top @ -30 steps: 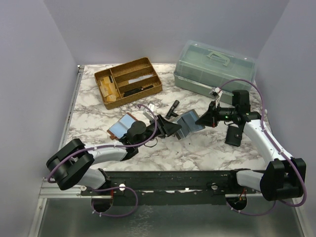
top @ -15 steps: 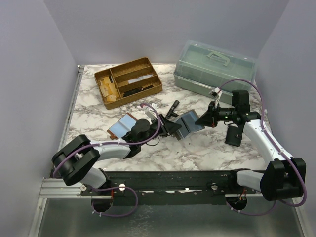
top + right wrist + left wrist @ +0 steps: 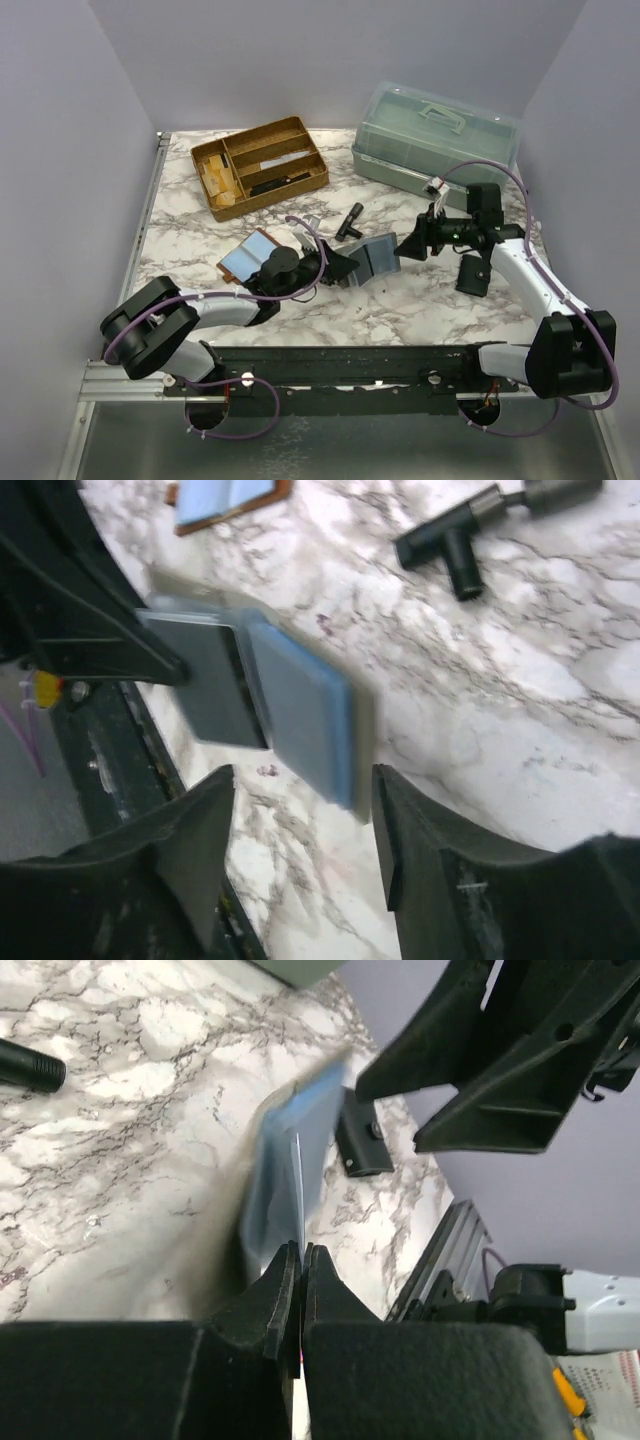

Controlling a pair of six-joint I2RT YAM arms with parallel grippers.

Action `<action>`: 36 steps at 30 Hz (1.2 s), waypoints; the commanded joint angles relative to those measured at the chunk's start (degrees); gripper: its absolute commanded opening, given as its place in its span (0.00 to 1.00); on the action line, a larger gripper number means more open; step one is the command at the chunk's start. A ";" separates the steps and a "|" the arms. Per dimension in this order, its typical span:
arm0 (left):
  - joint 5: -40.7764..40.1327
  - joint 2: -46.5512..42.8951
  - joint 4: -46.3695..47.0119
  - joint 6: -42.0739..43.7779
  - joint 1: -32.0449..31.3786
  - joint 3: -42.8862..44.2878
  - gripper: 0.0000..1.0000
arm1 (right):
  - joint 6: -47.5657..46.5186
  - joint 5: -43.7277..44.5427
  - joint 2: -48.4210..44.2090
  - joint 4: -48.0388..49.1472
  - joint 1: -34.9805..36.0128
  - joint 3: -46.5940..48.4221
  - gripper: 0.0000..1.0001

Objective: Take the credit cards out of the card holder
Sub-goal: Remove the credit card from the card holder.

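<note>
The card holder is held spread in the air above the middle of the table, a dark grey half beside a light-blue credit card face. My left gripper is shut on the holder's near edge, and the thin sheet runs straight into the closed jaws. Just right of the holder, my right gripper stands open. Its fingers straddle the blue end without touching it. Another light-blue flat piece with a brown rim lies left of my left wrist.
A black T-shaped tool lies just behind the holder. A black pouch sits beside the right forearm. A wooden divided tray stands at the back left and a clear green lidded box at the back right.
My right gripper has opened and let go of the holder. My left gripper has closed on the holder's near edge, and the holder has shifted a little toward the left arm.
</note>
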 commanded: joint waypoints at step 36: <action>14.91 1.09 10.39 5.38 -0.90 3.13 0.00 | 3.45 -26.12 3.03 7.88 -0.40 -6.48 0.54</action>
